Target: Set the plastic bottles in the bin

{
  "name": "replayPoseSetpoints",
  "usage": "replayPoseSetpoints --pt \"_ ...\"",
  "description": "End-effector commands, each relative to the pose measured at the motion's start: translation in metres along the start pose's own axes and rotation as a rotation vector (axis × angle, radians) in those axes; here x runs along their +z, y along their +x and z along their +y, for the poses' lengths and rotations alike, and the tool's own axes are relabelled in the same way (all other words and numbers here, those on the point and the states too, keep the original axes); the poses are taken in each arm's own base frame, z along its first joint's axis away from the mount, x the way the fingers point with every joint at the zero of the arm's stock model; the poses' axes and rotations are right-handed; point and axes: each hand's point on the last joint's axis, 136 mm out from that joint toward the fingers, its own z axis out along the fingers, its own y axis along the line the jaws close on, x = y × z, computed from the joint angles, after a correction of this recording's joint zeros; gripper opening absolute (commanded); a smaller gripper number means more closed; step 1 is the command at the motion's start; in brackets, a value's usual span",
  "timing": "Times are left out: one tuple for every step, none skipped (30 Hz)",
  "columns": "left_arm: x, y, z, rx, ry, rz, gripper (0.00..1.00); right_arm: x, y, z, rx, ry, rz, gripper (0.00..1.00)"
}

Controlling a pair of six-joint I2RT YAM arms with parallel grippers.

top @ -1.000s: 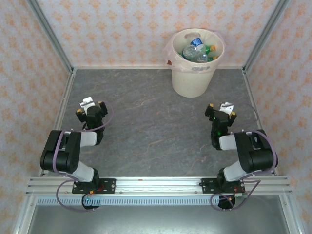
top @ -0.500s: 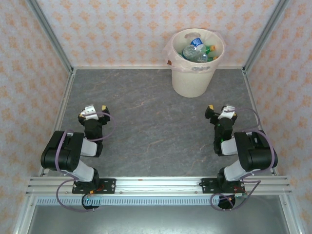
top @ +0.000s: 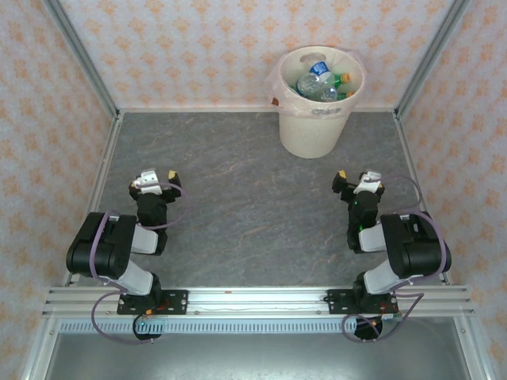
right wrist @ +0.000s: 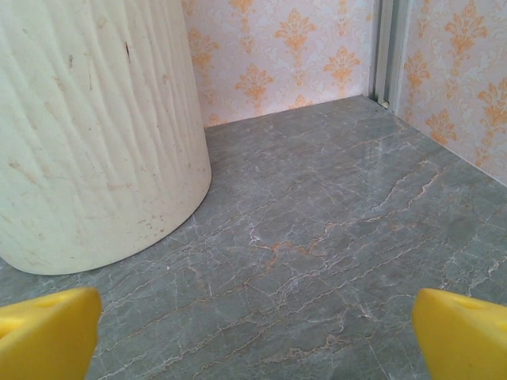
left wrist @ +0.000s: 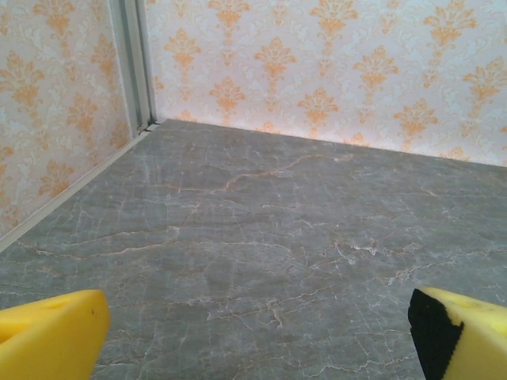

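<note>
Cream-white bin [top: 310, 136] holding the plastic bottles [top: 321, 83] is standing ahead of the right hand [top: 359, 180], well apart from the left hand [top: 152, 182], both hands gaping empty.

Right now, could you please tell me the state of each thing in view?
plastic bottles: piled inside the bin.
bin: upright, holding the bottles.
clear bag liner: draped over the bin's rim.
left gripper: open, empty.
right gripper: open, empty, facing the bin's wall.
</note>
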Motion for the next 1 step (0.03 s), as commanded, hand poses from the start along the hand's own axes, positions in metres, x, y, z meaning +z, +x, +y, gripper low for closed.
replayPoseSetpoints --pt "0.0013 -0.0128 -0.0088 0.004 0.033 -0.048 0.99 0.003 -0.01 0.0001 0.001 0.0 -0.032 1.0"
